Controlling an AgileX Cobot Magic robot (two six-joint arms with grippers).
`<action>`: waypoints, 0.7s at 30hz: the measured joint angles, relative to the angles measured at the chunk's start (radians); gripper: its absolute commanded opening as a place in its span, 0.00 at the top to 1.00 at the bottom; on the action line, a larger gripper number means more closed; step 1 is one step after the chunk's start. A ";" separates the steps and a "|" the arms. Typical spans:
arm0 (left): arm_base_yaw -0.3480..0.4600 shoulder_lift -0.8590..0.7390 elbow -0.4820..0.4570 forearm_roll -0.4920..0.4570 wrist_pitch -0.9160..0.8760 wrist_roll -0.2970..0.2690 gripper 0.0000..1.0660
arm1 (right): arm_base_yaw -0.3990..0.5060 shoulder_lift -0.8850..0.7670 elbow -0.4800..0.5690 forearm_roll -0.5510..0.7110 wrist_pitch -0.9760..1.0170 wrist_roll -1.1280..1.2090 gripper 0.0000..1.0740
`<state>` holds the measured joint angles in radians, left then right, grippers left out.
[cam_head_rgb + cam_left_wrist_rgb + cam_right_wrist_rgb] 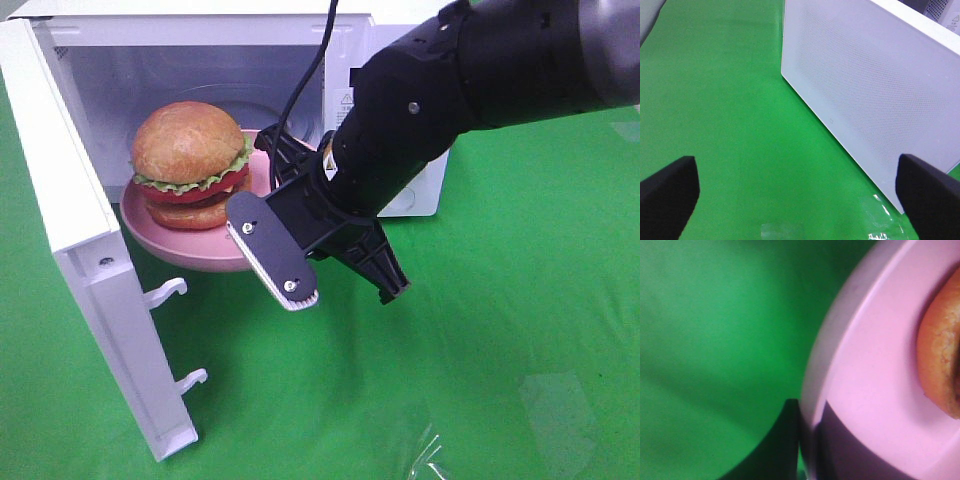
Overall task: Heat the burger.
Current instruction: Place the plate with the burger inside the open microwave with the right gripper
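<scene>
On wrist view only: right end effector [809, 432] clamps plate [870, 370] rim.

Burger [190, 165] golden-brown, green, red layers; plate [200, 258] pink; microwave [70, 200] white; cloth [500, 350] green.

Green-covered table [520, 300] carries one white microwave [180, 65], door standing open. Clear glossy film patch [432, 458] lies on the cover.
</scene>
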<state>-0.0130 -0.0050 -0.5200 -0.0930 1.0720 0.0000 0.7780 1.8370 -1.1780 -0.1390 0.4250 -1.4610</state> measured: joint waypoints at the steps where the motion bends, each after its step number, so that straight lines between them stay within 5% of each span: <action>1: 0.000 0.000 0.000 0.000 0.000 0.000 0.06 | 0.000 0.005 -0.011 0.002 0.007 0.001 1.00; 21: 0.000 0.000 0.000 0.000 0.000 0.000 0.06 | 0.000 0.150 -0.265 -0.036 0.126 0.167 1.00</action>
<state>-0.0130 -0.0050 -0.5200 -0.0930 1.0720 0.0000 0.7780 1.9870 -1.4430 -0.1750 0.5510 -1.2940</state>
